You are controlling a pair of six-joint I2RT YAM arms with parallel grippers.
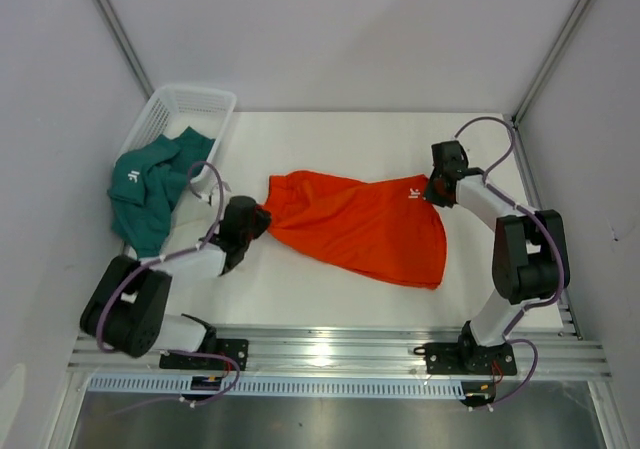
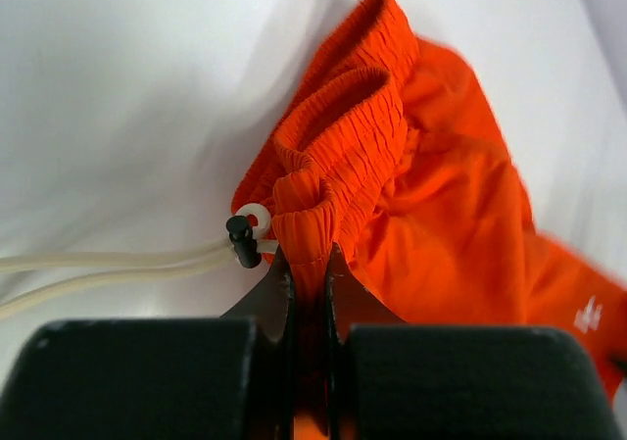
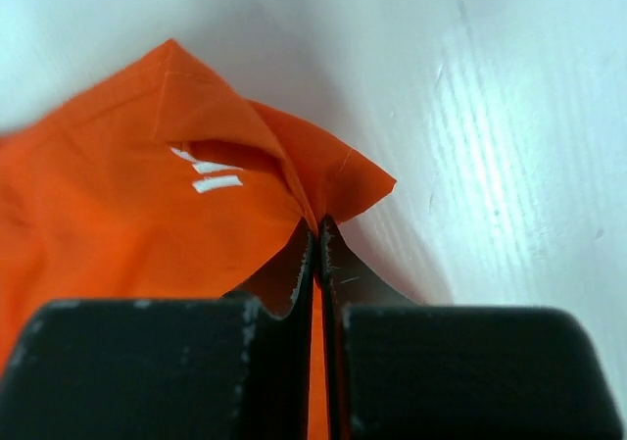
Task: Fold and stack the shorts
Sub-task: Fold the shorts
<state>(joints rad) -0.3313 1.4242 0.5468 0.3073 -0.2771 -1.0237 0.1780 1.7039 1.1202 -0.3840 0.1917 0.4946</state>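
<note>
The orange shorts (image 1: 365, 224) lie stretched across the middle of the table. My left gripper (image 1: 262, 219) is shut on their gathered elastic waistband (image 2: 338, 156) at the left end, the white drawstring (image 2: 108, 264) with its black toggle trailing left. My right gripper (image 1: 432, 191) is shut on a leg hem corner (image 3: 323, 180) at the right end, beside a small white logo (image 3: 208, 173). The teal shorts (image 1: 150, 189) lie crumpled at the left, partly over the basket's near end, untouched.
A white plastic mesh basket (image 1: 185, 109) stands at the back left corner. Enclosure walls and metal posts close in both sides. The arms' mounting rail (image 1: 330, 349) runs along the near edge.
</note>
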